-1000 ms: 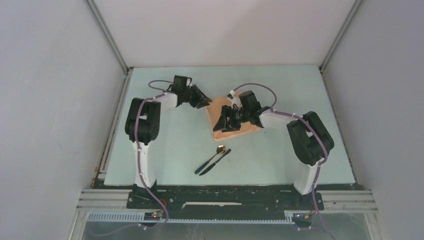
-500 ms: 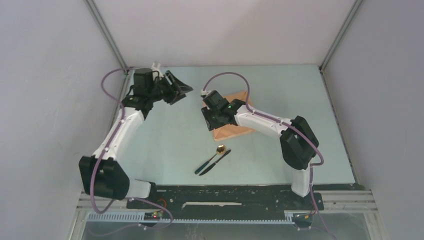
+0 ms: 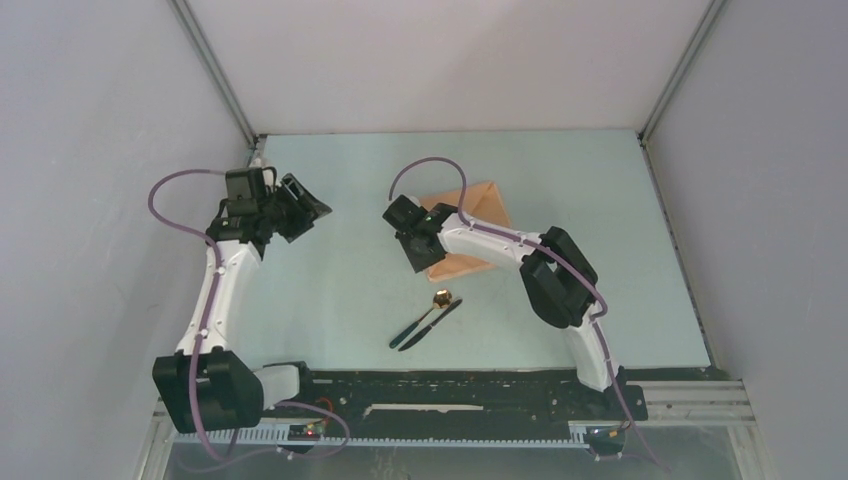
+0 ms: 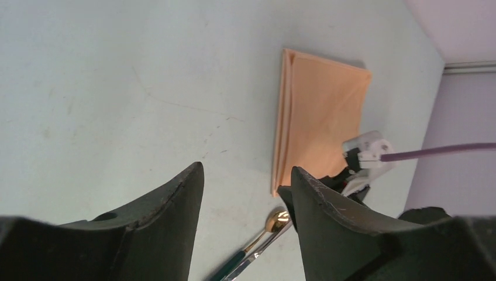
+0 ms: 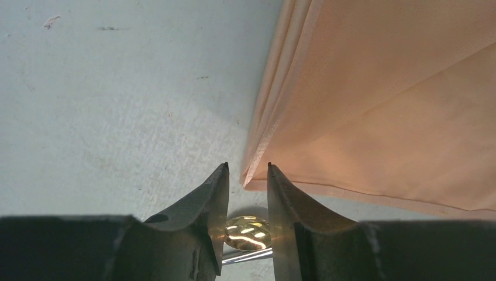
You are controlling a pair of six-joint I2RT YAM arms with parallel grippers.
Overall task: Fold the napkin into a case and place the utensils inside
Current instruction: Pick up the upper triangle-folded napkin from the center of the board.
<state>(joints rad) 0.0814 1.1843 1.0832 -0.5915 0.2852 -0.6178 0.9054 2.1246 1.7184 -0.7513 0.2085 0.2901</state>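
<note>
1. Your right gripper (image 5: 247, 167) holds its jaws a narrow gap apart, clamped on nothing. Its tips sit just at the near-left corner of the napkin (image 5: 380, 99).
2. Your left gripper (image 4: 247, 168) hangs with jaws wide apart and nothing between them, over the table (image 3: 330, 290) toward its left edge, well apart from the cloth.
3. You have one napkin, folded flat, mid-table toward the far edge.
4. You have two utensils, a spoon (image 3: 438, 300) and a knife (image 3: 447, 311), side by side between the napkin and the near edge.
5. Only the top view gives you both utensils at full length.
6. The right wrist view shows the cloth's stacked layers up close, with the gold bowl in the jaw gap.
</note>
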